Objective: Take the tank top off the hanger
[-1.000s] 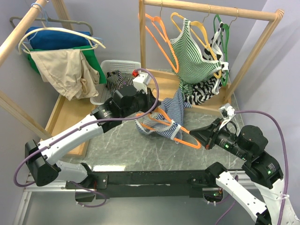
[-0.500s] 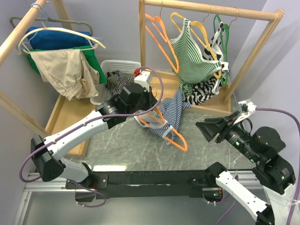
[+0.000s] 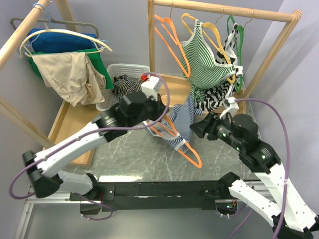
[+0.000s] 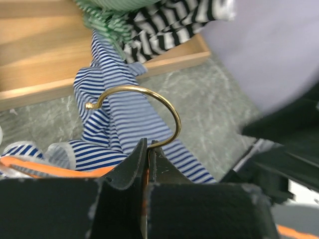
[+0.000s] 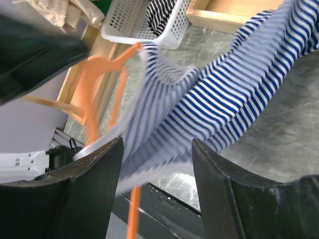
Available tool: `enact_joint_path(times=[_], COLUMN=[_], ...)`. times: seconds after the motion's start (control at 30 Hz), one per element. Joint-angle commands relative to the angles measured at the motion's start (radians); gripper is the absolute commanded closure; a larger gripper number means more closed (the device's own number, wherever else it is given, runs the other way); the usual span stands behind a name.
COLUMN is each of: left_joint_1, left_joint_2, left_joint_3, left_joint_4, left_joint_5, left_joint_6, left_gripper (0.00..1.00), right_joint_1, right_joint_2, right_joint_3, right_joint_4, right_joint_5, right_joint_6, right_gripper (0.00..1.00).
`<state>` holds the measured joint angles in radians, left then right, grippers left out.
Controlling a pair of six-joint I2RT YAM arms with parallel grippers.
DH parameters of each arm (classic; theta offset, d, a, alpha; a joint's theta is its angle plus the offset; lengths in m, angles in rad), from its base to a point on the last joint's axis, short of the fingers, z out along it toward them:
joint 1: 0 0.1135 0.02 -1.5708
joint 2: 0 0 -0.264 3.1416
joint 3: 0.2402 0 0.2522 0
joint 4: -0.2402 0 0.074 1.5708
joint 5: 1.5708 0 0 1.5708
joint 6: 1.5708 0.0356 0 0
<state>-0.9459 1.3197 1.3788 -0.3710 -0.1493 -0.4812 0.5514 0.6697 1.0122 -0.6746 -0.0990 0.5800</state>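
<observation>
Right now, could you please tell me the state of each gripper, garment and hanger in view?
Left gripper: shut on the orange hanger at its neck.
Right gripper: open, holding nothing.
Orange hanger: off the rail, gripped.
Blue striped tank top: still on that hanger.
Green striped top: hanging from the rail.

Left gripper [image 4: 148, 145] clamped on hanger hook [image 4: 129, 87], striped tank top [image 4: 114, 119] behind

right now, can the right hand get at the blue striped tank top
Probably yes. The right hand is open and points straight at the tank top, with nothing between them. The left hand is shut on the hanger just below its hook, holding the cloth up.
</observation>
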Motion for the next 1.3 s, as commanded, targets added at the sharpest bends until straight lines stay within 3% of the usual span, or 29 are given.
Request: enact_joint_path(times=[0.0,0.17,0.4,0.53,0.73,0.93,1.27], left_joint_1=[-0.017,-0.017,-0.019,-0.019,-0.021,-0.028,-0.031], left_joint_2=[-0.147,-0.169,0.036,0.142,0.211,0.164,0.104], left_joint_3=[-0.042,-0.08,0.031,0.127,0.215,0.171,0.149], left_joint_4=[0.024,-0.003,-0.043,-0.069,-0.085,-0.045,-0.069], left_joint_5=[0.041,-0.099,-0.328,-0.372,-0.332,-0.201,-0.182], left_joint_6=[0.015,-0.011,-0.049,-0.076,-0.057,-0.027,0.003], left_gripper=[0.99,0.99,0.99,0.99,0.99,0.99,0.99], right_joint_1=[0.005,0.033,0.058,0.064,0.104,0.107,0.107], right_joint_2=[0.069,0.056,-0.025,-0.013,0.027,0.08,0.056], right_joint_3=[0.034,0.086,0.12,0.115,0.091,0.088,0.104], right_joint_4=[0.112,0.122,0.011,-0.013,-0.059,-0.059,-0.126], right_joint_5=[-0.008,-0.041,0.019,-0.057,-0.027,0.015,0.078], right_joint_6=[0.026,0.005,-0.019,-0.035,-0.071,-0.169,-0.249], right_gripper=[0.35,0.39,0.41,0.41,0.37,0.37,0.41])
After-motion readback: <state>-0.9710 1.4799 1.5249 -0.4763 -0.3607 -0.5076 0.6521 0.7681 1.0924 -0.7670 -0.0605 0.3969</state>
